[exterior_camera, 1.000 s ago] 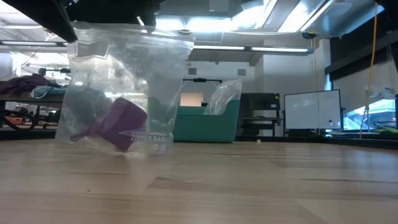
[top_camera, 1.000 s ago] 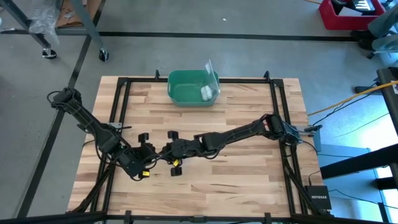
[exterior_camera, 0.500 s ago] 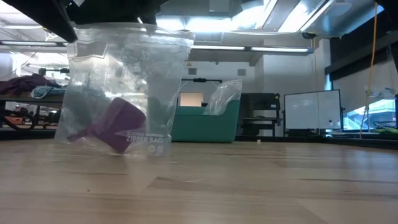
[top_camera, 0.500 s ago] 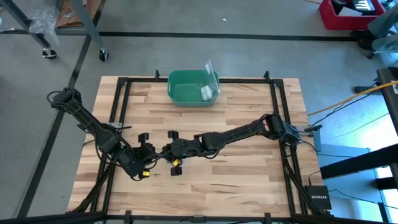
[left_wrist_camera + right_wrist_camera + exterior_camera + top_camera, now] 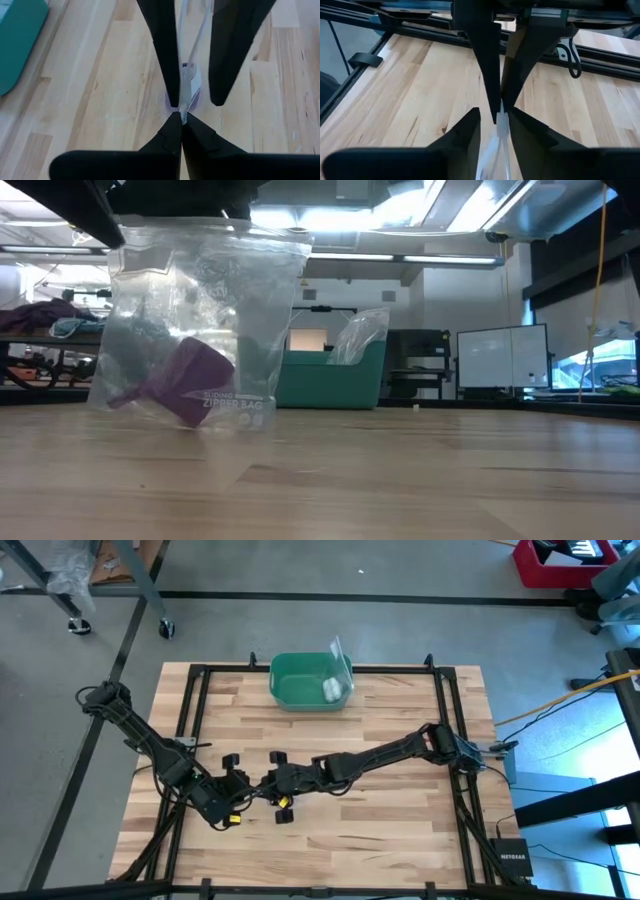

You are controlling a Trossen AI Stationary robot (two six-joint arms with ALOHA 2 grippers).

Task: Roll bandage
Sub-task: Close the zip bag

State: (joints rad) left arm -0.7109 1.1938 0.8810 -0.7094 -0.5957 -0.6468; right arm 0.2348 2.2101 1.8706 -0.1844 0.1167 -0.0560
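A clear zipper bag (image 5: pixel 200 320) hangs over the near left of the table, and the purple bandage (image 5: pixel 190 380) lies as a compact roll in its bottom. My left gripper (image 5: pixel 181 116) is shut on the bag's top edge. My right gripper (image 5: pixel 496 122) faces it from the table's right. It is open, with its fingers on either side of the same top edge and of the white slider (image 5: pixel 502 125). In the high view the two grippers (image 5: pixel 252 790) (image 5: pixel 272 783) meet tip to tip. Whether the bag's lower edge rests on the table does not show. My left gripper pinches the bag's top edge (image 5: pixel 184 107) between its two fingers, right beside the white slider (image 5: pixel 191 82). The fingers slant downward from the table's left. The bag hangs below them with the bandage inside. My right gripper's fingers (image 5: pixel 470 131) stand close beside the slider; whether they touch it I cannot tell.
A green bin (image 5: pixel 310 680) stands at the table's far edge with a small white roll (image 5: pixel 331 690) and a clear plastic bag in it. A black frame runs round the table (image 5: pixel 400 820). Bare wood lies to the right of the grippers.
In the low view the bag's lower part, with the bandage in it, has sunk and shifted a little. Both arms have kept still.
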